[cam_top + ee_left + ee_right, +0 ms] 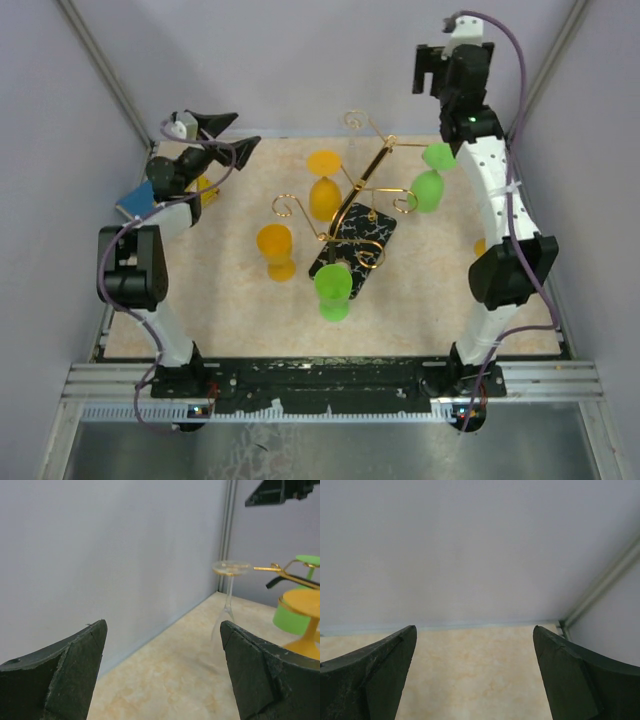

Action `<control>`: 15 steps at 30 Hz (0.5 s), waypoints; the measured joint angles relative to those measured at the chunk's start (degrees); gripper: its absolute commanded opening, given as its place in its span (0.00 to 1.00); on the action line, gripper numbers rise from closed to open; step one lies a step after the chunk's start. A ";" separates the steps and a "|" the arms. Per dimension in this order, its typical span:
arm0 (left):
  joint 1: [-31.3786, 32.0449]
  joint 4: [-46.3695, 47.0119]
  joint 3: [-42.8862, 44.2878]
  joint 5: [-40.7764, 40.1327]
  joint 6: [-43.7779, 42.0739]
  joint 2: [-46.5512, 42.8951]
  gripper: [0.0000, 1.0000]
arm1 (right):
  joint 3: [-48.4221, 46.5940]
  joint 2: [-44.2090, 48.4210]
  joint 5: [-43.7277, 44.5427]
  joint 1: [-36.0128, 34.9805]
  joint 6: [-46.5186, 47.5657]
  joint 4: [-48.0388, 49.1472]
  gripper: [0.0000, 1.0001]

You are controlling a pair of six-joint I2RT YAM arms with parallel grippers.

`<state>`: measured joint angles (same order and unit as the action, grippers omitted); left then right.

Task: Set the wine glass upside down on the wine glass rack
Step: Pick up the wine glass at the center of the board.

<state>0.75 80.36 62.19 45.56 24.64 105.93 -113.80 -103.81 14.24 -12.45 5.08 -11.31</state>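
- The two arm bases are bolted at the near edge of the beige marbled table (230, 320).
- Just behind this edge, in the top view, a green plastic wine glass (333, 290) is at the near corner of the rack base. I cannot tell if it stands or hangs.
- The wine glass rack (365, 232) is in the middle of the table. It is a thin gold wire stand with scroll-ended arms on a flat black base with white marbling.
- To the left of the base is an orange plastic wine glass (275, 248).
- Behind it a second orange glass (302, 605) hangs upside down, its foot on top.
- On the right arm of the rack hangs another green glass (430, 188).
- The left gripper (162, 626) is at the far left of the table. Its black fingers (65, 670) are spread wide and nothing is between them.
- Beyond it, the clear wine glass (231, 568) is upside down at the far end of the rack. Its foot is on top, at the tip of a gold arm, and its bowl is below.
- The right gripper (475, 630) is raised at the far right, facing the back wall. It is released and grasps nothing.
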 measured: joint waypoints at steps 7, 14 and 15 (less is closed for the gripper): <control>0.28 -23.12 14.43 -4.59 -10.16 -5.22 1.00 | -5.73 0.04 5.35 9.46 -5.14 -18.86 0.99; 0.37 -43.15 24.70 -11.76 -14.21 -5.18 1.00 | -0.35 4.79 7.93 16.72 -8.85 -30.10 0.99; 0.37 -44.30 25.27 -12.41 -14.32 -5.16 1.00 | 1.73 6.10 7.91 17.73 -9.31 -30.95 0.99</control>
<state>1.13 36.05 87.46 33.15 10.33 100.77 -112.07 -97.71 22.15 5.28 -4.23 -42.26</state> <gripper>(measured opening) 0.997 0.991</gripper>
